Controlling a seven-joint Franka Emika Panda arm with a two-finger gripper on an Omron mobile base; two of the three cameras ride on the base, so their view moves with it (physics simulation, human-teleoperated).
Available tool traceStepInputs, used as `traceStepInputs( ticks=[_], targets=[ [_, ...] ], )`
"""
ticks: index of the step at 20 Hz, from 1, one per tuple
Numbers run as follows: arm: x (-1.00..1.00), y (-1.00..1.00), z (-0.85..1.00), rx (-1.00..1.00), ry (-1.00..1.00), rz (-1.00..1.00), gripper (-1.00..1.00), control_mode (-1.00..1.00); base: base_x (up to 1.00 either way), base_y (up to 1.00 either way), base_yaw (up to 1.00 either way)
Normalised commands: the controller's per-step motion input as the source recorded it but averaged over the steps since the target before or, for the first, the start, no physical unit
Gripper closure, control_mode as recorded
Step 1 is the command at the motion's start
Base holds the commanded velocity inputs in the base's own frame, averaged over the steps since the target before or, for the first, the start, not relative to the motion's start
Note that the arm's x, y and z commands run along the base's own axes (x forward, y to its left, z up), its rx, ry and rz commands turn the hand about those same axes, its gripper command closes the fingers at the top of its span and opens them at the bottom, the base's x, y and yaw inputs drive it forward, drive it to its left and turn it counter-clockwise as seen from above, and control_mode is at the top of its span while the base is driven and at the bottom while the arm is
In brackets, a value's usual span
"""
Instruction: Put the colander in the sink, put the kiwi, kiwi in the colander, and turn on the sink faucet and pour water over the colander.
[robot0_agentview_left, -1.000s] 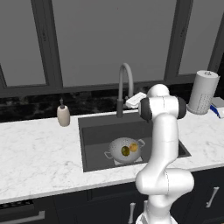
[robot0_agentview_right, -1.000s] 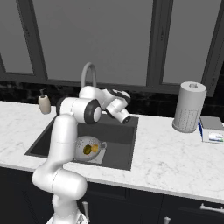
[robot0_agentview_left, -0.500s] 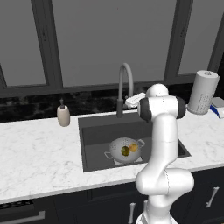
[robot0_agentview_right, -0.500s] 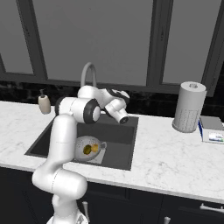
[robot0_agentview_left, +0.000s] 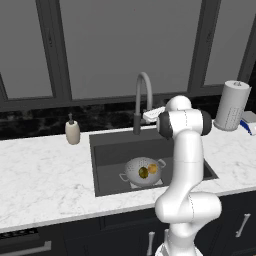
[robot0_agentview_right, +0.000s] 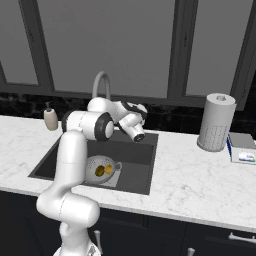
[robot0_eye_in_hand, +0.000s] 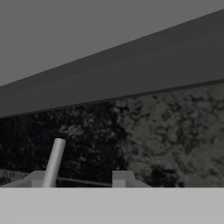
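White marble counter (robot0_agentview_left: 45, 180) runs the full width, dark cabinets below, black speckled backsplash behind, tall dark-framed windows above. I see the sink (robot0_agentview_left: 112, 150) recessed in the counter. The colander (robot0_agentview_left: 136, 169) sits on its floor, upright, toward the front. Both kiwis are inside it, touching or nearly so: the dark olive one (robot0_agentview_left: 143, 172) and the yellow one (robot0_agentview_left: 152, 169).

The faucet (robot0_agentview_left: 142, 100) stands at the sink's back edge, spout arching forward. Cream soap bottle (robot0_agentview_left: 72, 132) on the counter to the sink's left; paper towel roll (robot0_agentview_left: 231, 105) well to the right by the wall.

From my hand view, the gripper (robot0_eye_in_hand: 81, 177) points at the backsplash, with a thin grey rod, probably the faucet's lever (robot0_eye_in_hand: 53, 162), rising just beside the left tip. Fingers apart with a clear gap, nothing held. Whether the tip touches the rod I cannot tell.
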Motion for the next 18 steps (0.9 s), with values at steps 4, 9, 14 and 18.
traceStepInputs(
  ticks=[4, 9, 14, 18],
  targets=[
    [0.06, -0.61, -0.11, 0.0, 0.03, -0.06, 1.0, -1.0, 0.0, 0.0, 0.0],
    [0.01, -0.69, -0.12, 0.0, 0.01, -0.04, 1.0, -1.0, 0.0, 0.0, 0.0],
    [0.0, -0.73, -0.13, 0.0, 0.01, -0.03, 1.0, -1.0, 0.0, 0.0, 0.0],
    [0.0, -0.76, -0.13, 0.0, 0.0, -0.02, 1.0, -1.0, 0.0, 0.0, 0.0]
  ],
)
